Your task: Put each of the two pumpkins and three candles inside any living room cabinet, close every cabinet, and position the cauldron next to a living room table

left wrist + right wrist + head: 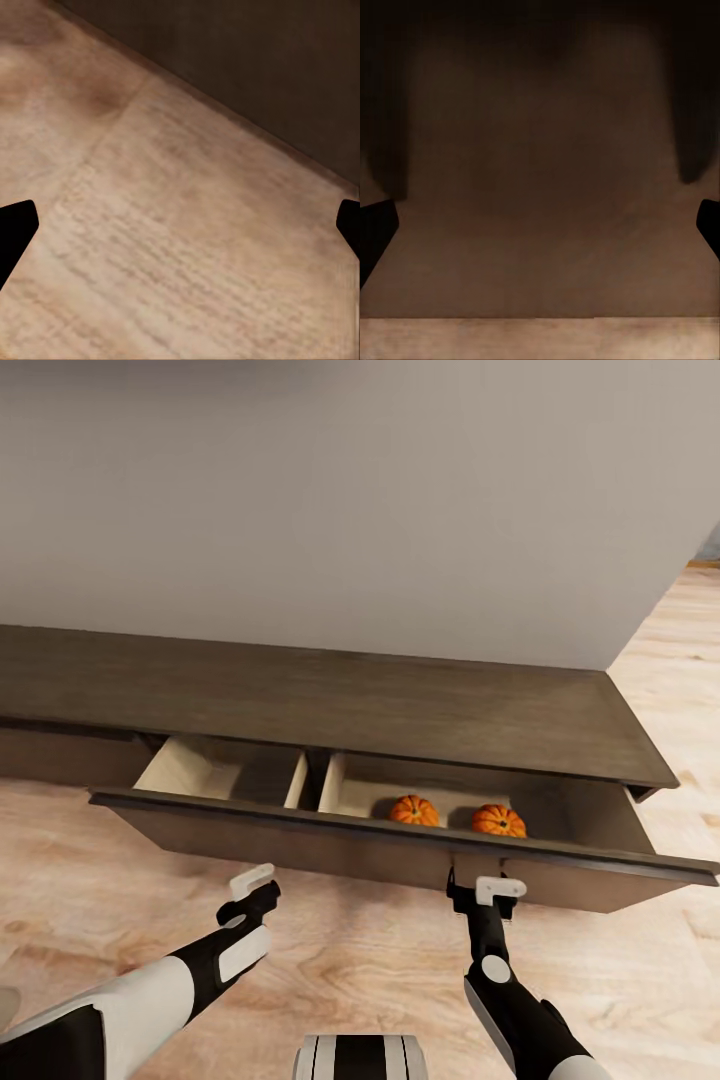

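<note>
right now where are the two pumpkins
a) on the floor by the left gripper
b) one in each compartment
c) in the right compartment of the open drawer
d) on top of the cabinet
c: both pumpkins sit side by side in the right compartment of the open drawer, with pale drawer floor showing in the left compartment.
</note>
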Controlling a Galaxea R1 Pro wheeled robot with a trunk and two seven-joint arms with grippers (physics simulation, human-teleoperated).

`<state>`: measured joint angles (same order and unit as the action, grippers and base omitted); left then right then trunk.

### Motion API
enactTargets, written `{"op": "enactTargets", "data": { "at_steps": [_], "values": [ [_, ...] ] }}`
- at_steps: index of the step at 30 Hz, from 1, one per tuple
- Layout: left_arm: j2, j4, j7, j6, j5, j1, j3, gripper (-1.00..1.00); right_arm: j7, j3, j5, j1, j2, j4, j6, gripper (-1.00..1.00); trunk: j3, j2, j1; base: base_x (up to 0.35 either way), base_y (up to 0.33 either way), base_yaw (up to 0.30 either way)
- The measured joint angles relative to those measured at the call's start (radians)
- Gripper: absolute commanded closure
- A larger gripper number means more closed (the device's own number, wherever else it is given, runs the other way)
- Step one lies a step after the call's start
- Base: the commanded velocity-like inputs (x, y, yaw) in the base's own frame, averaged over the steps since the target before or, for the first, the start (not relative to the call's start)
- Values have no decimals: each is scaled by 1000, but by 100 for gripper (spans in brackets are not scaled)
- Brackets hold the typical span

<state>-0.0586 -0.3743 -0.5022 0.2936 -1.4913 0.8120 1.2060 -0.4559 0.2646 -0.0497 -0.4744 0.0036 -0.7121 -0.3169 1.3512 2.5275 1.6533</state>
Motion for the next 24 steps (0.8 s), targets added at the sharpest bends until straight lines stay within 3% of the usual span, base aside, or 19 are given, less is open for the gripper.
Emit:
{"op": "enactTargets", "data": {
  "at_steps": [17, 24],
  "values": [
    [0, 0, 3, 0, 0, 0, 0, -100, 0, -2, -1, 0, -3, 0, 1, -100, 0, 0, 0, 292, 0, 0],
    [0, 0, 1, 0, 0, 0, -1, -100, 1, -1, 4, 0, -3, 0, 2, -100, 0, 0, 0, 64, 0, 0]
  ]
}}
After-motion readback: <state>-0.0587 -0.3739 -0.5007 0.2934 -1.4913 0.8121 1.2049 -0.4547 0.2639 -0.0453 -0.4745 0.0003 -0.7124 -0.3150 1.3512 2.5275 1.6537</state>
